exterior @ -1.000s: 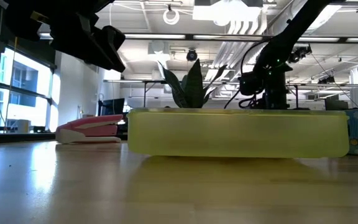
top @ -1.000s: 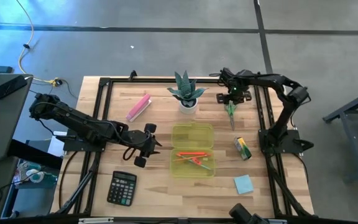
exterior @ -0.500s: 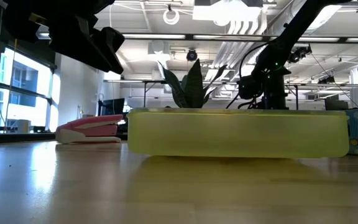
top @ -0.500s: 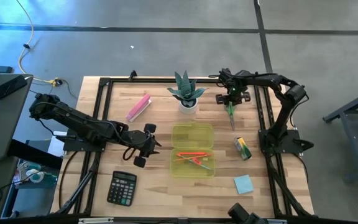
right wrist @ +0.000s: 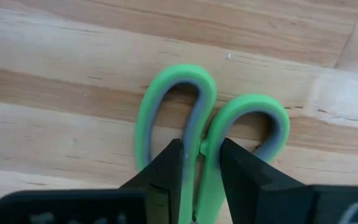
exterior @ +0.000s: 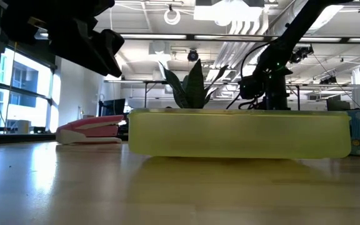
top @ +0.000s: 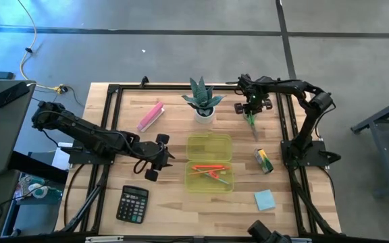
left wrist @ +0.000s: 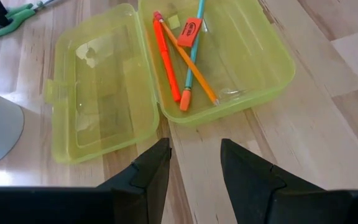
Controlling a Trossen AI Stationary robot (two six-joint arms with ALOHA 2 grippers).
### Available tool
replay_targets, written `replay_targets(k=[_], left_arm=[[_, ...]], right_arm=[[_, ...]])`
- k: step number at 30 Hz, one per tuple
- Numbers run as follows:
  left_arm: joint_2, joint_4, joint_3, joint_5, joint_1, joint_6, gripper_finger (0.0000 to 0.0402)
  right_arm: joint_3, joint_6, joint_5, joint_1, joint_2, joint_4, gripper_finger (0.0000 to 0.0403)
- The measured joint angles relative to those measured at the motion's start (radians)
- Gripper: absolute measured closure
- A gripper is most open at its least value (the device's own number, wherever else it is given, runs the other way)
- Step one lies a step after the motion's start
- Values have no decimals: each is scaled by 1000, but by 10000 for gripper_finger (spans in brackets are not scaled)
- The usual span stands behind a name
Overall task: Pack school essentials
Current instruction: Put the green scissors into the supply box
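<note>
Scissors (top: 251, 123) with green handles are seen on the table's (top: 174, 202) far right part, beside a potted plant (top: 202, 101). A pink oblong bar (top: 150, 116) and a black calculator (top: 132, 204) lie apart on the left. An open yellow-green case (top: 209, 163) holds pencils. The right gripper (right wrist: 201, 163) is lowered, its fingers pinched on the scissors' handles. The left gripper (left wrist: 194, 163) is held parted just beside the case.
</note>
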Motion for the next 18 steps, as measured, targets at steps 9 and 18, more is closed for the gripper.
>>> replay_targets(k=[9,18], left_arm=[[0,-2,0,1,36,-1,270],[0,-4,0,2,37,-3,270]], right_arm=[[-5,-31,18,-1,-48,1,327],[-4,-71,2,-1,-143,-18,328]])
